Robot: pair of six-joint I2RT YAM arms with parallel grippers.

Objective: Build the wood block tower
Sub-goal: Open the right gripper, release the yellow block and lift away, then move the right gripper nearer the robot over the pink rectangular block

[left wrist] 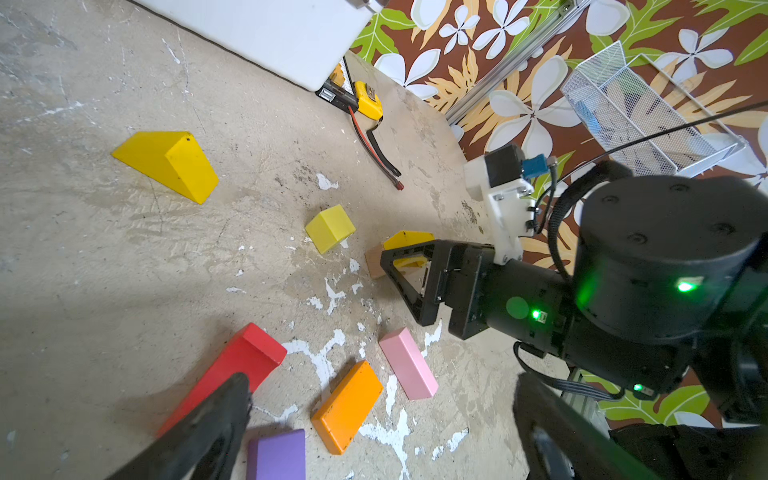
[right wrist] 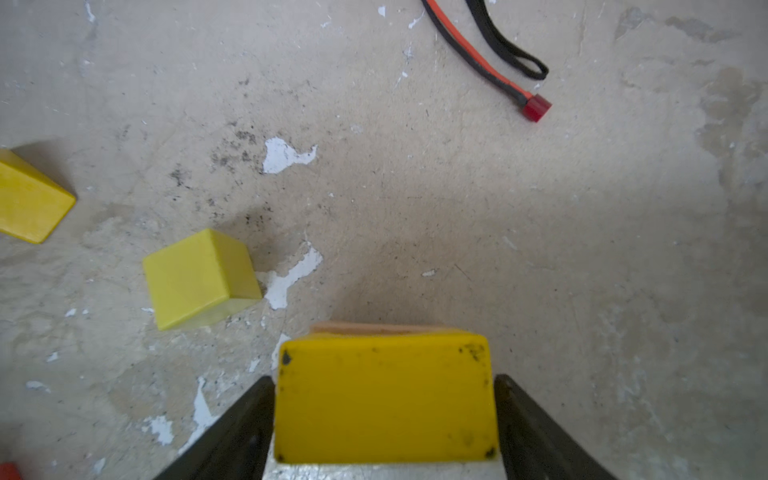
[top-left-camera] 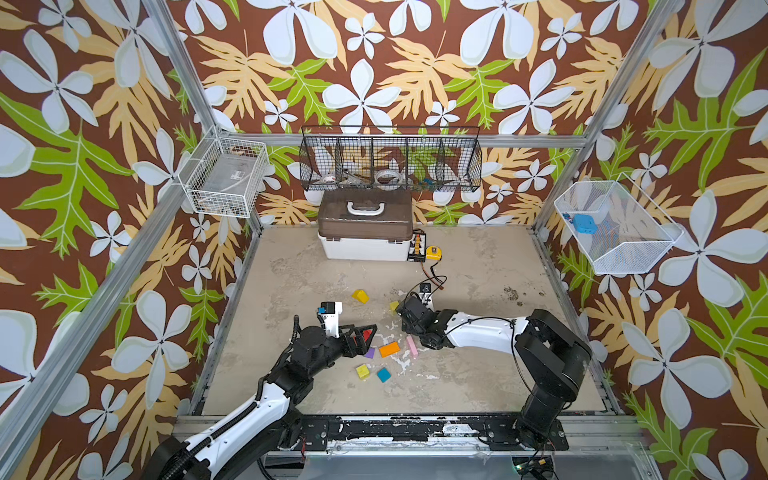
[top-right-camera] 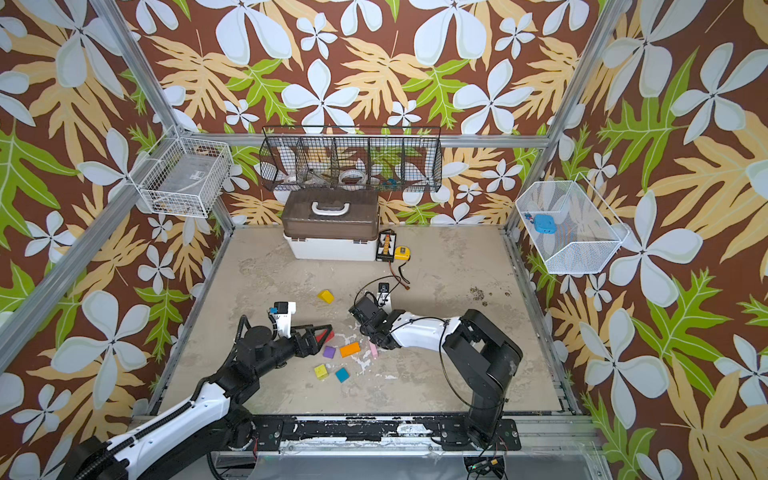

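A yellow block (right wrist: 384, 399) rests on a plain wood block (right wrist: 374, 328), a two-block tower near mid-table. My right gripper (right wrist: 384, 415) straddles the yellow block, its fingers flush along both sides; they are opening to let it go. My left gripper (left wrist: 384, 411) hangs open and empty above the loose blocks: red arch (left wrist: 245, 361), purple (left wrist: 276, 455), orange (left wrist: 347, 407) and pink (left wrist: 409, 363). In a top view a yellow cube (top-left-camera: 363, 371) and a teal block (top-left-camera: 384, 375) lie nearer the front. A yellow wedge (top-left-camera: 360, 296) and another yellow cube (right wrist: 199, 278) lie beyond.
A white box with a brown lid (top-left-camera: 365, 232) stands at the back, beside a black board (top-left-camera: 417, 247) and a yellow tape measure (top-left-camera: 433, 253). A red-and-black cable (right wrist: 478, 54) trails toward the right gripper. Wire baskets (top-left-camera: 390, 160) hang on the walls.
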